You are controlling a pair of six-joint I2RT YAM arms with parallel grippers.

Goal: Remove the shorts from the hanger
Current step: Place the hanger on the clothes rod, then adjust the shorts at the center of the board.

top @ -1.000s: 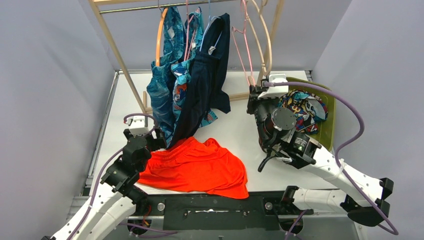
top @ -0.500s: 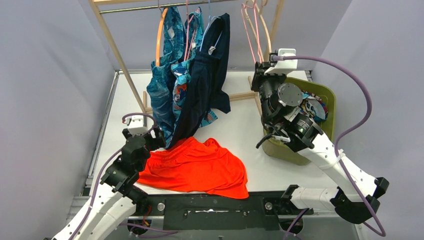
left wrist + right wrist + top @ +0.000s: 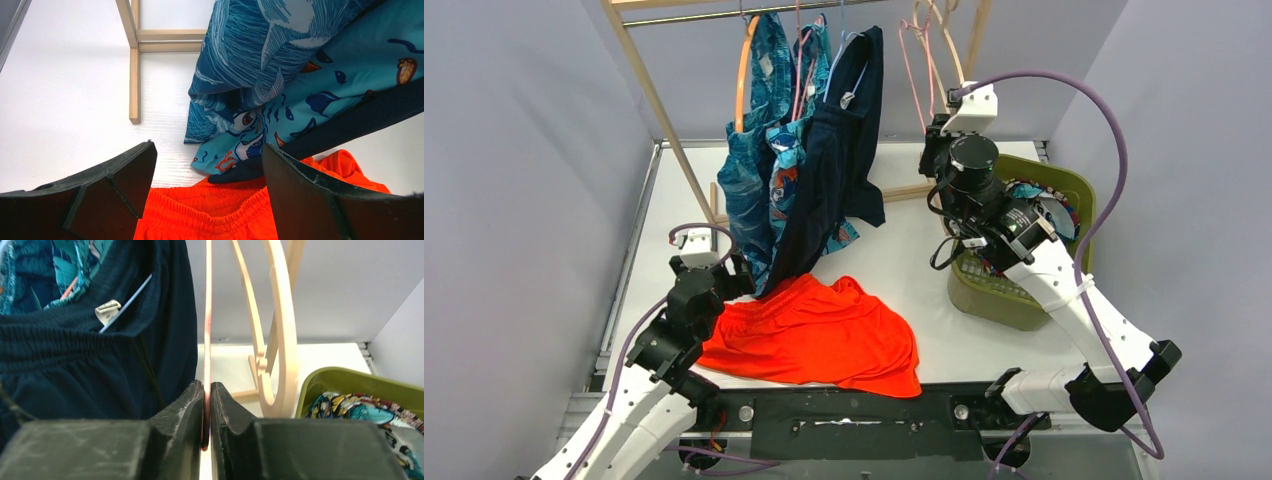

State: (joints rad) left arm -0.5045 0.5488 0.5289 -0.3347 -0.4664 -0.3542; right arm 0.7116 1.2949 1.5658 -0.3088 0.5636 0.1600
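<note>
Right gripper [image 3: 206,390] seemingly tight on hanger [image 3: 208,300]

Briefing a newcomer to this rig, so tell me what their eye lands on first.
The bright orange-red shorts sprawled on the near side of the table. Next, the bunch of teal, turquoise and navy shorts hanging from the rack at the back. Last, the right gripper shut on a bare pink hanger near the green basket.
</note>
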